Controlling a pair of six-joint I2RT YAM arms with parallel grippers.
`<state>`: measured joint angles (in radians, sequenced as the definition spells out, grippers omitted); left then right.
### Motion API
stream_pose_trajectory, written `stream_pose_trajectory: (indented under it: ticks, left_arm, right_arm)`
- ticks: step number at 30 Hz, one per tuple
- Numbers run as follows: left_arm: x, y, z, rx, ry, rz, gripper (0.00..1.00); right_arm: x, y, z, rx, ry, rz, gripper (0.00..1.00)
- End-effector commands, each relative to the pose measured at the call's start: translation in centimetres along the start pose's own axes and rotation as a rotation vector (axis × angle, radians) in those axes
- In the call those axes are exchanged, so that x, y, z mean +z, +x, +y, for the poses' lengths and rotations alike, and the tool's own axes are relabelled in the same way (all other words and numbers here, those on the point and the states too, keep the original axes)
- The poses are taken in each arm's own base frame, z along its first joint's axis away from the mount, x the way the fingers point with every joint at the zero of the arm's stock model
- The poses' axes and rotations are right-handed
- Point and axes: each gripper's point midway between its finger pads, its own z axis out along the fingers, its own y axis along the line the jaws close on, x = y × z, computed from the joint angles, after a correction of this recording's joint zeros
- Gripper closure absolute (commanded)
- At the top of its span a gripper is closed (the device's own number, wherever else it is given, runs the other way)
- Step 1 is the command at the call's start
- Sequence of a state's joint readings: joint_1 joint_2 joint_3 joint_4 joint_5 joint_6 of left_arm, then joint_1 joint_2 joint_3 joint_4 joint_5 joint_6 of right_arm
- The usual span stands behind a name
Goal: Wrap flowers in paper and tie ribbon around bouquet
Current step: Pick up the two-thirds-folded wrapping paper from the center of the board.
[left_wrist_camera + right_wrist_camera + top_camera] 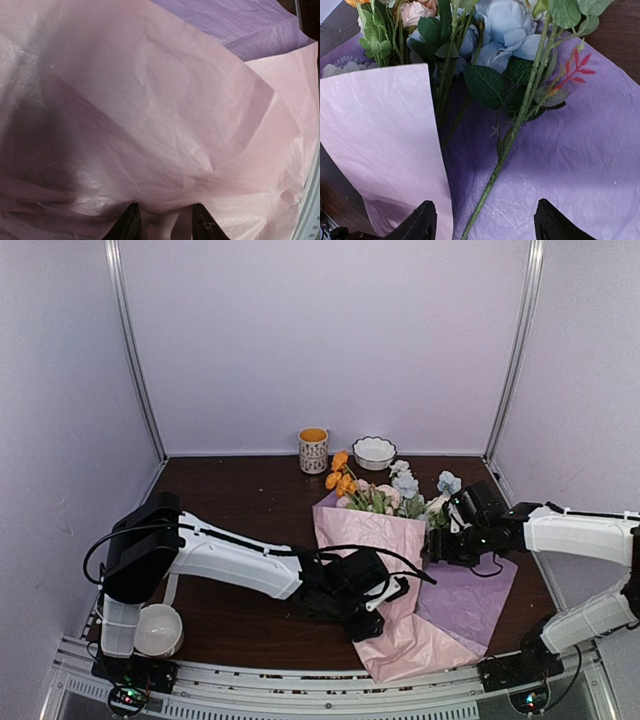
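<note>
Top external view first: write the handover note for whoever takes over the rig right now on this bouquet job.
Left gripper: on the pink fold, fingers apart; grip unclear.
Right gripper: open, above the stems on the lilac side.
Flowers lie on the paper, heads toward the far edge.
Done: pink flap folded over the stems.
Left: fold the lilac side over, form the cone, tie the ribbon, which no view shows.

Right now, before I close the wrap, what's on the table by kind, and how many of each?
Bowls: 2, back bowl, near-left bowl
Cup: 1
Paper: 1 sheet
Flowers: 1 bunch
Total: 5
</note>
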<state>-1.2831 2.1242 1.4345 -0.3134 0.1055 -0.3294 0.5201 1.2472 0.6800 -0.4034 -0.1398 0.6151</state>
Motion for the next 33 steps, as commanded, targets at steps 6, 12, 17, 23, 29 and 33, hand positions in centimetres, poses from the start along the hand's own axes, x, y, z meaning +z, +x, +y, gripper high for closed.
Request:
stream_pose_trajectory:
  ticks: [6, 12, 17, 23, 29, 33]
  left_arm:
    - [1.2, 4.5, 3.0, -0.073, -0.124, 0.148, 0.61]
    - [0.8, 4.4, 3.5, -0.066, -0.158, 0.142, 0.60]
    - [0.5, 4.5, 4.4, -0.057, -0.207, 0.132, 0.60]
    - [0.3, 4.9, 6.0, -0.057, -0.253, 0.128, 0.59]
    - [0.1, 4.9, 7.0, -0.046, -0.284, 0.131, 0.59]
    - [0.4, 5.3, 7.1, -0.041, -0.275, 0.143, 0.59]
  right_arm:
    - [2.3, -1.2, -2.6, -0.112, 0.190, 0.015, 0.31]
    - [5.9, 0.8, -1.6, -0.039, 0.115, 0.102, 0.36]
    - [7.8, 1.4, -0.6, -0.024, 0.112, 0.119, 0.38]
    - [9.2, 0.7, 1.6, -0.031, 0.100, 0.126, 0.40]
    - [8.4, -0.4, 2.4, -0.037, 0.105, 0.109, 0.41]
    - [6.6, -1.8, 2.8, -0.069, 0.116, 0.077, 0.41]
